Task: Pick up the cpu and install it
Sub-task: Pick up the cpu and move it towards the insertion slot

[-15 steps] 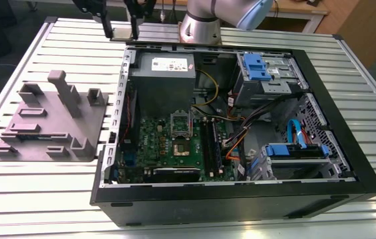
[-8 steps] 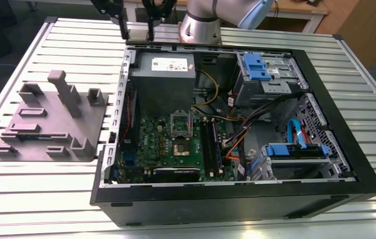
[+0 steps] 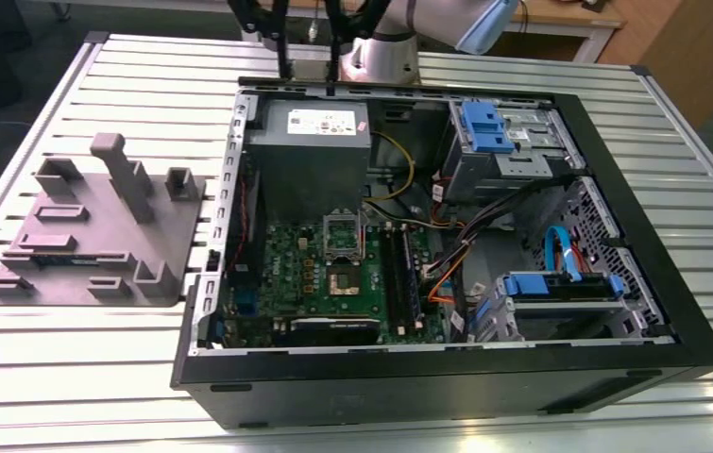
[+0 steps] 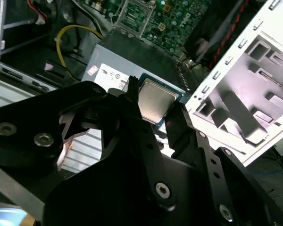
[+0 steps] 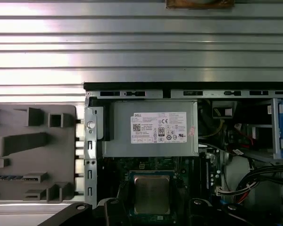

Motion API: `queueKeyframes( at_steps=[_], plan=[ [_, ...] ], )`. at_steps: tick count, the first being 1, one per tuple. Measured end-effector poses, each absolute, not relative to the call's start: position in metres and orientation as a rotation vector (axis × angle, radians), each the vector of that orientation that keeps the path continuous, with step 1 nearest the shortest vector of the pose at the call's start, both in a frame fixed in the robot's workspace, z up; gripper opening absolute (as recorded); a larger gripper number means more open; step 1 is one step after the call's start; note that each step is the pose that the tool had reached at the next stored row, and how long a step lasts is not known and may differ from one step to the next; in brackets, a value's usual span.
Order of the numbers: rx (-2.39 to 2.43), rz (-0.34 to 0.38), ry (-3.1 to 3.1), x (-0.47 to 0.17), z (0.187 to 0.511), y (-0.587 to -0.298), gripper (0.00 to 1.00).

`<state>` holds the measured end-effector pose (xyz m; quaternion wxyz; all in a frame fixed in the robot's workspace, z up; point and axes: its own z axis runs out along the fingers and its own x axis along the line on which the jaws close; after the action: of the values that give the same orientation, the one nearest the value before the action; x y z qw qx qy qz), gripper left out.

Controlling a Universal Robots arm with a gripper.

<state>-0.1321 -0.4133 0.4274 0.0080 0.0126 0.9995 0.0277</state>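
One cpu (image 4: 153, 99), pinched flat in the gripper (image 4: 155, 103), fingers closed on what look like opposite edges. It hangs over the power supply (image 5: 151, 129) at the case's (image 3: 457, 377) far end, socket (image 3: 340, 250) farther in.

we see the cpu (image 5: 152, 192) clasped between our gripper's (image 5: 153, 207) dark fingers (image 5: 114, 209), over the grey power supply; beyond sit the green motherboard, a grey fixture tray (image 5: 33, 150) and the slatted counter (image 5: 132, 42).

In the exterior view, a grey moulded plastic holder (image 3: 79, 241) sits at nine o'clock from the open black metal computer case (image 3: 457, 382).
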Motion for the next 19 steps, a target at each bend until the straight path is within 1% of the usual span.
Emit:
queueKeyframes(
  at_steps=[6, 10, 15, 19],
  plan=[
    [0.039, 0.087, 3.124, -0.105, 0.427, -0.413, 0.47],
    [0.039, 0.087, 3.124, -0.1, 0.426, -0.414, 0.47],
    [0.039, 0.087, 3.124, -0.098, 0.421, -0.43, 0.47],
    [0.039, 0.087, 3.124, -0.093, 0.417, -0.433, 0.47]
  ],
)
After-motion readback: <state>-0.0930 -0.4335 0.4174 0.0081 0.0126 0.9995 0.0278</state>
